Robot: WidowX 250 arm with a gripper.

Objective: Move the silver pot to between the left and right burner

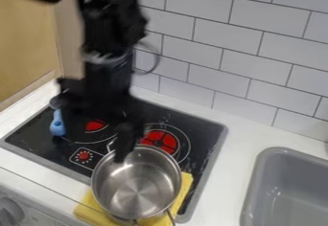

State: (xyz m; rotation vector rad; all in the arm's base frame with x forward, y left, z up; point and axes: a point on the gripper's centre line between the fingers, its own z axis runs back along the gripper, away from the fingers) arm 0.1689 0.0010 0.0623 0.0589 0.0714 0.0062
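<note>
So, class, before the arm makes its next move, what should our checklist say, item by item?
1. Pot upright: ok.
2. Pot empty: ok, bare metal inside.
3. Gripper at the pot: ok, over its back rim.
4. Firm grip on the pot: cannot tell.
5. Pot between left burner and right burner: not ok, it sits nearer the stove's front edge, over the yellow cloth.
6. Gap between burners free: cannot tell, the arm covers part.
</note>
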